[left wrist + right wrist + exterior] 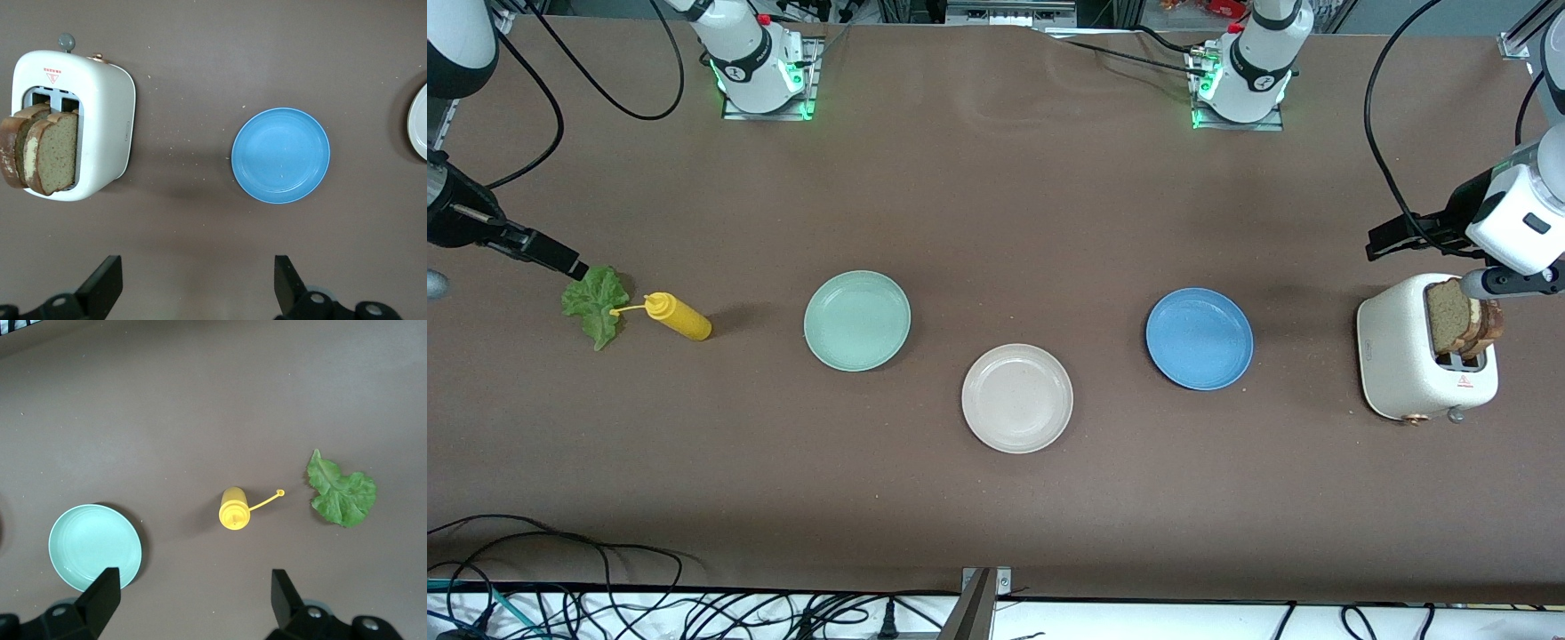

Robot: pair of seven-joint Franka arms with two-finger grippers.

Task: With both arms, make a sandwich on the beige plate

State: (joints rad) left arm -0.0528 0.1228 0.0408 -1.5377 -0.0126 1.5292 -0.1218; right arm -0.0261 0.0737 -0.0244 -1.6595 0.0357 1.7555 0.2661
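Observation:
The beige plate (1017, 398) lies empty in the middle of the table, nearest the front camera of the three plates; its edge (420, 123) shows in the left wrist view. Two brown bread slices (1449, 316) (50, 153) stand upright in the white toaster (1396, 356) (100, 107) at the left arm's end. A green lettuce leaf (596, 302) (341, 495) lies flat at the right arm's end. My left gripper (1383, 242) (199, 280) hangs open and empty, high over the table beside the toaster. My right gripper (569, 263) (193, 597) hangs open and empty, high over the table by the lettuce.
A yellow squeeze bottle (680, 317) (233, 510) stands beside the lettuce. The mint-green plate (857, 320) (95, 547) and the blue plate (1199, 339) (281, 155) lie empty on either side of the beige one. Cables run along the table's front edge.

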